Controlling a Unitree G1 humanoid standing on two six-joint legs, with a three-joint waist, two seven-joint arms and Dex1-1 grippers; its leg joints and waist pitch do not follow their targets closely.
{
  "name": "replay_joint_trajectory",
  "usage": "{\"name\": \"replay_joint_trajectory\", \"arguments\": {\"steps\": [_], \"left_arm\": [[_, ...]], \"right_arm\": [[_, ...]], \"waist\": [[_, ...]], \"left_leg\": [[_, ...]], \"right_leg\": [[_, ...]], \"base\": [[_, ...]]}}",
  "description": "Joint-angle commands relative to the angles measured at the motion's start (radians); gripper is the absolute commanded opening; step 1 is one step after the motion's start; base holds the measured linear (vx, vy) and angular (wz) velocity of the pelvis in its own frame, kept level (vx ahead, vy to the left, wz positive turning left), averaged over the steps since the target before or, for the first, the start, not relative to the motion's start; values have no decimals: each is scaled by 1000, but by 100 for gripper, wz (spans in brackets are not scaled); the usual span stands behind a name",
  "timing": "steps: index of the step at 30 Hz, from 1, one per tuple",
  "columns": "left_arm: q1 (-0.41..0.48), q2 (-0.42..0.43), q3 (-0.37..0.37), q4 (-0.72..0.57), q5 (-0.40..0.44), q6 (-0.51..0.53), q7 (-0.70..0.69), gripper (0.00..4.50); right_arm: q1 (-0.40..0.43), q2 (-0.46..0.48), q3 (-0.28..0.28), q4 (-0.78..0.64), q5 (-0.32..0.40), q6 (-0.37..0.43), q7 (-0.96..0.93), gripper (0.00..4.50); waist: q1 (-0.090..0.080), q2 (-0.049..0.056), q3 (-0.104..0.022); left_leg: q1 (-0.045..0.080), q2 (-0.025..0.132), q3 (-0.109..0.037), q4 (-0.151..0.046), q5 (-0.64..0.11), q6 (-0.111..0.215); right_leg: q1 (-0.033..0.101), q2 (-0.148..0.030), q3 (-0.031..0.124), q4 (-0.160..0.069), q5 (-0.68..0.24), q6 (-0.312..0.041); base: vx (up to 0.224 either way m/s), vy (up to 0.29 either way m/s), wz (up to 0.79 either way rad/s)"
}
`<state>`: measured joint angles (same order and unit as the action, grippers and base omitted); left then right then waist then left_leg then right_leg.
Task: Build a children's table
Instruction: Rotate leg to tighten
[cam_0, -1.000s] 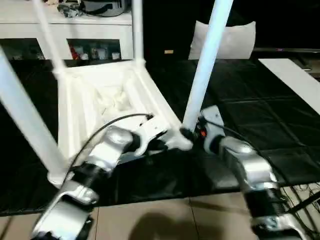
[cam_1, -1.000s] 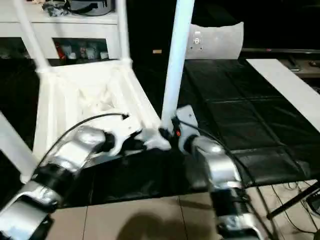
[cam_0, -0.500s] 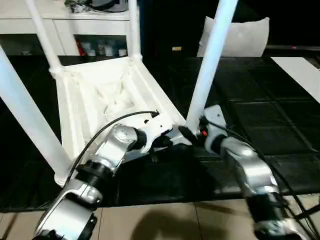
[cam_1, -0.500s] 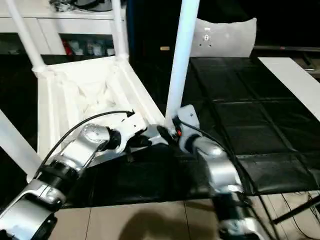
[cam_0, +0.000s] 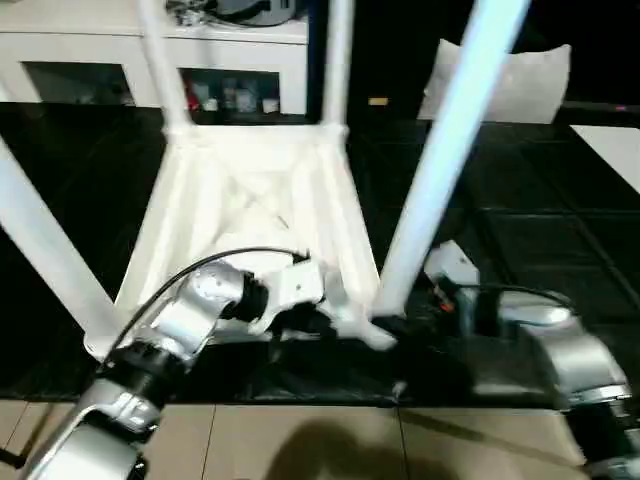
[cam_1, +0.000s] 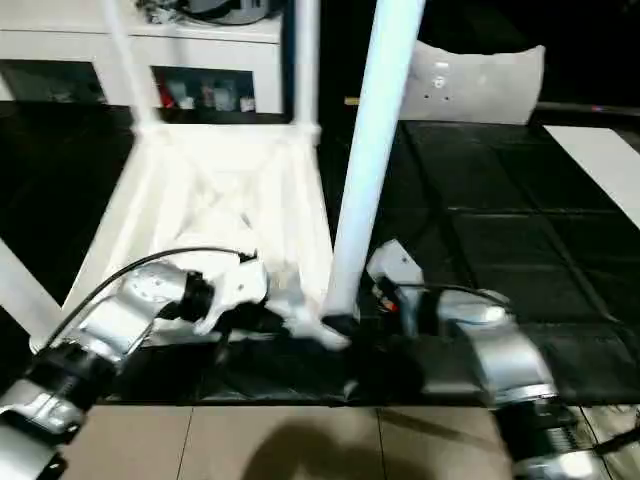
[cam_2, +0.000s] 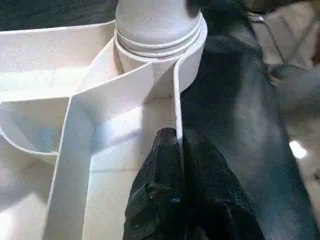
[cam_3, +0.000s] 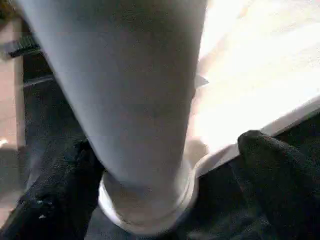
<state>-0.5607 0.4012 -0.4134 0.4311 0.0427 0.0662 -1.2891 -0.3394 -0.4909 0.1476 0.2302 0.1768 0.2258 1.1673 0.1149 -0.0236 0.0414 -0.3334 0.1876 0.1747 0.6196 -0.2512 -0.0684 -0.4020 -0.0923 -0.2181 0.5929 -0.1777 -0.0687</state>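
Looking down at the children's table (cam_0: 250, 190), I see it upside down on the black mat (cam_0: 530, 230), ribbed underside up, legs rising from the corner sockets. My left gripper (cam_2: 175, 150) has its fingers (cam_2: 160, 165) pinching the thin rim wall just beside the near corner socket (cam_2: 160, 55). My right gripper (cam_3: 165, 165) has its fingers (cam_3: 270, 165) spread wide, one on either side of the near leg (cam_0: 440, 170) at that socket, not clamped. White cabinets (cam_0: 250, 50) stand beyond the table.

Right gripper (cam_3: 165, 165) — wider apart now
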Motion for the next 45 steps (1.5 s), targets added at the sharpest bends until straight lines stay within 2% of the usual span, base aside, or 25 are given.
{"name": "replay_joint_trajectory", "arguments": {"steps": [1, 6, 8, 12, 14, 18, 21, 23, 25, 28, 29, 34, 35, 36, 37, 38, 39, 40, 41, 42, 43, 44, 45], "left_arm": [[-8, 2, -53, -41, 3, -40, -77, 0], [-9, 9, -54, -47, 3, -48, -99, 0], [-12, 18, -58, -52, -4, -52, -109, 0], [-14, 22, -60, -53, -7, -57, -116, 0], [-14, 22, -59, -52, -7, -60, -119, 0], [-14, 23, -58, -53, -6, -61, -122, 0], [-15, 23, -58, -52, -7, -61, -120, 0], [-14, 24, -59, -54, -9, -59, -119, 0], [-13, 25, -59, -54, -9, -58, -118, 0], [-14, 25, -58, -48, -7, -58, -116, 0], [-14, 25, -58, -49, -7, -56, -116, 0], [-20, 2, -40, -45, -13, -5, -81, 0], [-23, -8, -31, -44, -16, 20, -63, 0], [-29, -22, -20, -41, -18, 45, -35, 0], [-38, -37, -8, -37, -18, 75, -6, 0], [-56, -65, 12, -30, -17, 130, 52, 0], [-65, -83, 24, -25, -16, 156, 87, 0], [-71, -94, 32, -22, -16, 172, 110, 0], [-71, -94, 32, -22, -16, 172, 110, 0], [-81, -116, 44, -15, -14, 196, 149, 0], [-101, -159, 69, 0, -16, 240, 219, 0], [-105, -170, 75, 3, -17, 252, 235, 0], [-115, -192, 89, 10, -20, 275, 269, 0]], "right_arm": [[-18, -20, 14, 22, 36, -10, 102, 443], [-25, -31, 33, 20, 69, 35, 185, 404], [-35, -41, 52, 27, 87, 55, 230, 389], [-42, -42, 58, 38, 97, 53, 254, 363], [-44, -41, 58, 38, 104, 59, 267, 359], [-47, -42, 58, 36, 111, 71, 286, 319], [-48, -43, 62, 41, 113, 71, 290, 308], [-47, -44, 65, 42, 115, 71, 291, 276], [-46, -43, 67, 42, 115, 70, 291, 270], [-45, -38, 67, 40, 116, 73, 288, 236], [-44, -36, 67, 37, 117, 75, 287, 229], [-26, 1, 52, 1, 121, 131, 201, 213], [-27, 17, 48, -1, 113, 148, 158, 213], [-27, 37, 43, -5, 99, 148, 106, 210], [-28, 63, 36, -8, 88, 153, 49, 210], [-36, 113, 21, -10, 69, 167, -53, 209], [-43, 141, 12, -6, 59, 176, -109, 209], [-47, 158, 6, -4, 52, 180, -145, 206], [-47, 158, 6, -4, 52, 180, -145, 205], [-52, 185, 3, -5, 40, 191, -195, 201], [-55, 235, 0, -21, 16, 231, -291, 201], [-56, 247, 0, -26, 9, 242, -315, 199], [-57, 271, 1, -38, -7, 264, -365, 199]], "waist": [[-3, -13, -65], [-1, -13, -67], [0, -15, -67], [0, -15, -67], [0, -14, -68], [1, -15, -69], [2, -15, -69], [4, -14, -68], [6, -14, -69], [6, -14, -68], [7, -11, -69], [6, -12, -68], [2, -12, -65], [2, -6, -65], [-5, -10, -61], [-10, -7, -60], [-13, -8, -57], [-22, -7, -58], [-33, -4, -62], [-44, -2, -64], [-47, 1, -64], [-60, 0, -61], [-62, -1, -62]], "left_leg": [[-12, 62, -22, -67, -5, 95], [-11, 70, -27, -67, 11, 90], [-14, 66, -25, -66, 14, 88], [-14, 62, -24, -66, 3, 79], [-14, 62, -25, -66, 8, 74], [-15, 62, -25, -65, 15, 76], [-15, 62, -24, -65, 14, 76], [-14, 62, -24, -65, 9, 72], [-13, 62, -24, -65, 11, 70], [-14, 62, -24, -66, 8, 68], [-13, 62, -25, -66, 9, 66], [-13, 64, -25, -67, 11, 61], [-11, 63, -24, -68, -3, 53], [-10, 60, -25, -69, -13, 48], [-9, 56, -22, -69, -41, 33], [-4, 49, -21, -68, -64, 20], [-4, 45, -20, -66, -74, 17], [-6, 44, -23, -66, -89, 9], [-12, 51, -29, -67, -97, 11], [-18, 60, -34, -68, -96, 16], [-15, 63, -36, -68, -99, 14], [-9, 64, -35, -69, -107, 10], [-8, 59, -35, -67, -115, 9]], "right_leg": [[77, -97, 99, -83, -284, 19], [77, -99, 99, -78, -261, 12], [78, -98, 99, -77, -257, 10], [79, -97, 97, -83, -287, 25], [78, -96, 96, -82, -285, 29], [79, -95, 96, -81, -273, 32], [78, -95, 96, -82, -279, 32], [78, -95, 95, -83, -287, 38], [78, -95, 95, -84, -287, 39], [78, -94, 94, -84, -286, 41], [78, -95, 94, -84, -285, 40], [78, -95, 95, -85, -282, 41], [77, -95, 94, -89, -306, 47], [75, -95, 91, -92, -322, 49], [76, -93, 86, -104, -375, 69], [72, -90, 81, -116, -428, 90], [70, -88, 75, -123, -453, 102], [75, -86, 65, -132, -482, 124], [84, -89, 59, -133, -469, 133], [88, -90, 58, -131, -431, 131], [86, -91, 59, -132, -418, 125], [78, -92, 60, -134, -412, 106], [80, -93, 58, -136, -421, 104]], "base": [[0, 0, 0], [0, 0, 0], [0, 0, 0], [0, 0, 0], [0, 0, 0], [0, 0, 0], [0, 0, 0], [0, 0, 0], [0, 0, 0], [0, 0, 0], [0, 0, 0], [0, 0, 0], [0, 0, 0], [0, 0, 0], [0, 0, 0], [0, 0, 0], [0, 0, 0], [0, 0, 0], [0, 0, 0], [0, 0, 0], [0, 0, 0], [0, 0, 0], [0, 0, 0]]}}
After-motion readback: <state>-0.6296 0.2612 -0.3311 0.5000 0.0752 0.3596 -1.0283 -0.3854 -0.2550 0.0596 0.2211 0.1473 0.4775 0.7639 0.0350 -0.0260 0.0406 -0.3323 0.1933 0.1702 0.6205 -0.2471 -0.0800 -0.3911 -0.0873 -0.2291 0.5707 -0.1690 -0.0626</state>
